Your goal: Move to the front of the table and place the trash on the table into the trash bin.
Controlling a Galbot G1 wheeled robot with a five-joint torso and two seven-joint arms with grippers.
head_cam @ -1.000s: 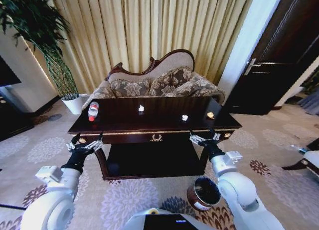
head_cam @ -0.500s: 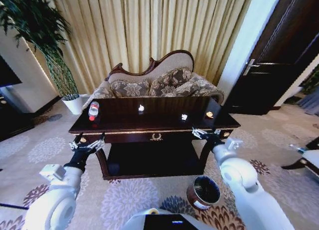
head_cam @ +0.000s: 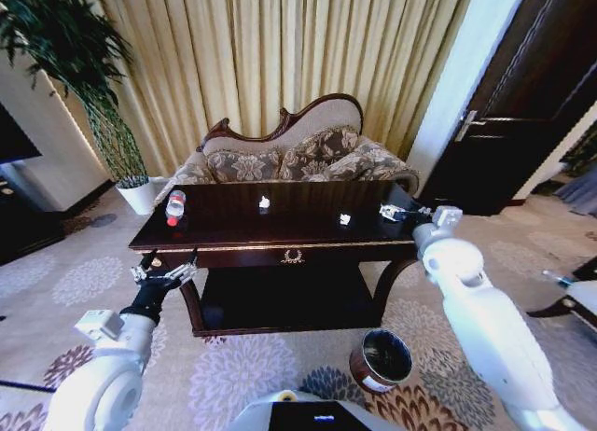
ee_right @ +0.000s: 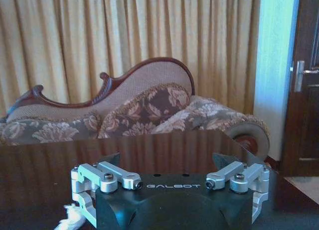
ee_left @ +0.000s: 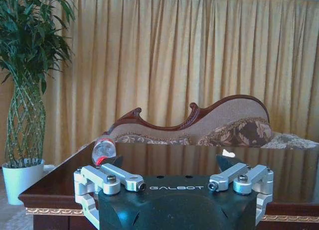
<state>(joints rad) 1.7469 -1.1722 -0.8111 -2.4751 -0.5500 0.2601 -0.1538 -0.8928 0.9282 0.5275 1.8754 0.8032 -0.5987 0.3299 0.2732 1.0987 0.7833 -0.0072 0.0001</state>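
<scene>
The dark glossy table [head_cam: 233, 238] stands straight ahead. A clear bottle with a red cap [head_cam: 174, 207] lies at its left end, also seen in the left wrist view as the bottle [ee_left: 103, 151]. Two white paper wads sit mid-table, one wad [head_cam: 264, 203] farther back and another wad [head_cam: 345, 220] to its right. My right gripper [head_cam: 395, 212] hovers open over the table's right end, with a wad [ee_right: 70, 217] just below one side of it. My left gripper [head_cam: 165, 271] is open, low in front of the table's left corner. The brown trash bin [head_cam: 382, 361] stands on the carpet at front right.
A patterned sofa [head_cam: 298, 156] faces the table, with curtains behind it. A plant in a white pot [head_cam: 135, 193] stands at the far left, a black cabinet [head_cam: 19, 226] at the left edge and a dark door [head_cam: 522, 123] at the right. Patterned carpet lies around the table.
My right arm has reached forward from the table's right front edge to above the tabletop's right end. The left arm has barely moved.
</scene>
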